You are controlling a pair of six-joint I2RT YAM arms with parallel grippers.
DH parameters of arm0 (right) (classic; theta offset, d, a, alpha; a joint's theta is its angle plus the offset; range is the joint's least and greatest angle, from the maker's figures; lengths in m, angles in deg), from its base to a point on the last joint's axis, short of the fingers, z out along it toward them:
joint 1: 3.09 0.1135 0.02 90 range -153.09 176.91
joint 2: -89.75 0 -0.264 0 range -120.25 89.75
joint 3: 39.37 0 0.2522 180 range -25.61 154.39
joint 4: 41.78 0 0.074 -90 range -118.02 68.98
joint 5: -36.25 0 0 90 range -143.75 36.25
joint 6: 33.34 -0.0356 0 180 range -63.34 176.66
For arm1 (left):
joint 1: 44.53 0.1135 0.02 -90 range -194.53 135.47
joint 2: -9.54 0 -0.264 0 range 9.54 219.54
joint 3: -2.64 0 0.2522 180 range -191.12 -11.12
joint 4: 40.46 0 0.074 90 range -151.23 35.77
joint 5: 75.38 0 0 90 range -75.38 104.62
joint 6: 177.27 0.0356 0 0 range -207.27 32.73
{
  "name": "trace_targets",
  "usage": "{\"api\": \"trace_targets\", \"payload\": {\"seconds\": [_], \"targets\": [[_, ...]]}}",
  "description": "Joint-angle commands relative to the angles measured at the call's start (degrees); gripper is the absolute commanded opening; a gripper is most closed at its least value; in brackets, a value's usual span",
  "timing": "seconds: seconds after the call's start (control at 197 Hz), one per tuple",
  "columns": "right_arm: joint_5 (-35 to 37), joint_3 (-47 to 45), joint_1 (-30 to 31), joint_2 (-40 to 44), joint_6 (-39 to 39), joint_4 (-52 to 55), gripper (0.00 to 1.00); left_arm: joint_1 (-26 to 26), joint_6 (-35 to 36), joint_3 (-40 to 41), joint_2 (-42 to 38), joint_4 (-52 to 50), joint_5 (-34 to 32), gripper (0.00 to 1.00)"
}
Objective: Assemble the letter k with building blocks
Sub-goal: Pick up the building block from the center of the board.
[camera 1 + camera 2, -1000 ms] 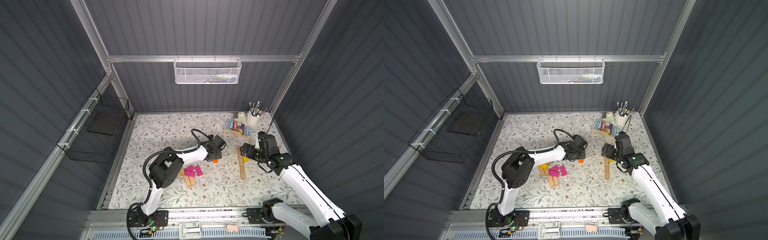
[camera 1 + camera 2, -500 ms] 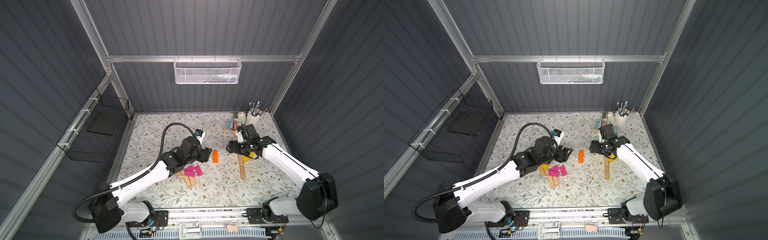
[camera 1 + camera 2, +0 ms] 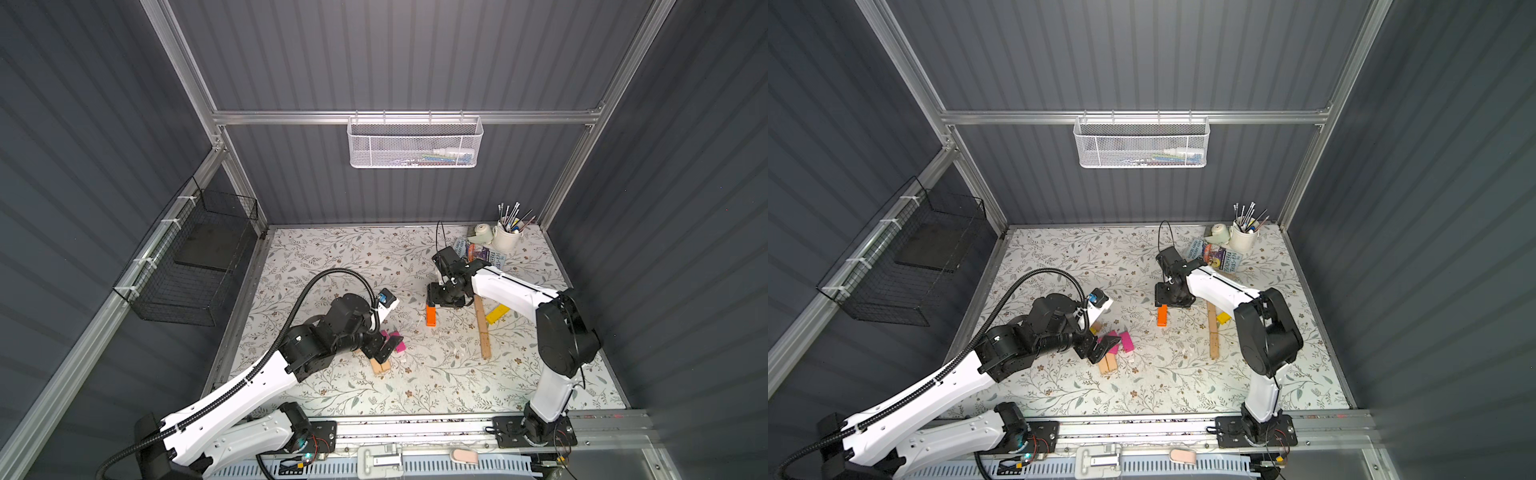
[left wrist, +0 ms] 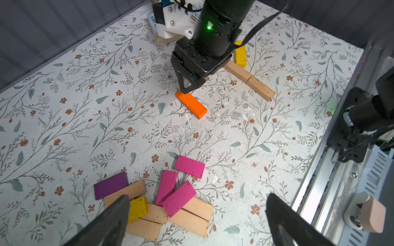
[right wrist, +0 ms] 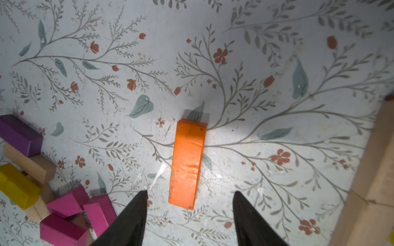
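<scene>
An orange block (image 3: 430, 317) (image 3: 1162, 316) (image 5: 187, 164) lies flat on the floral mat. My right gripper (image 3: 431, 304) (image 5: 189, 193) hangs over its far end, open, one finger on each side and neither touching it. My left gripper (image 3: 384, 351) (image 4: 197, 204) is wide open and holds nothing. It hovers above a loose pile of building blocks: magenta blocks (image 4: 179, 198) (image 3: 1126, 341), a purple one (image 4: 110, 185), a yellow one (image 4: 137, 208) and tan ones (image 4: 191, 215) (image 3: 380, 365). Tan blocks laid end to end form a long bar (image 3: 482, 328) (image 4: 249, 78), with a yellow block (image 3: 497, 313) beside it.
A wooden book tray (image 3: 478, 253), a white cup of brushes (image 3: 507, 237) and a tape roll (image 3: 482, 230) stand at the back right. A black wire basket (image 3: 195, 257) hangs on the left wall and a white mesh basket (image 3: 413, 143) on the back rail. The metal front rail (image 3: 415, 419) borders the mat.
My left gripper left the orange block on the mat, opened wide and drew back over the pile. My right gripper moved left from the tan bar to the orange block, its jaws narrowing.
</scene>
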Motion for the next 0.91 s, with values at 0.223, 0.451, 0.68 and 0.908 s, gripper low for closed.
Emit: {"api": "trace_targets", "payload": {"seconds": [0.223,0.451,0.68,0.908], "targets": [[3.2,4.5,2.3,-7.4,-0.7,2.7,0.56,0.3,5.7,2.1,1.2,-2.9,-1.3,1.00],[2.7,3.7,2.6,-8.7,0.2,2.5,0.45,0.4,6.1,3.0,1.0,-2.2,-1.9,1.00],[2.3,2.7,2.5,-9.0,0.8,2.0,0.36,0.3,6.4,3.4,1.0,-2.2,-2.7,1.00],[2.7,2.6,2.5,-9.3,3.3,2.4,0.33,0.3,6.7,3.5,0.9,-2.2,-3.0,1.00]]}}
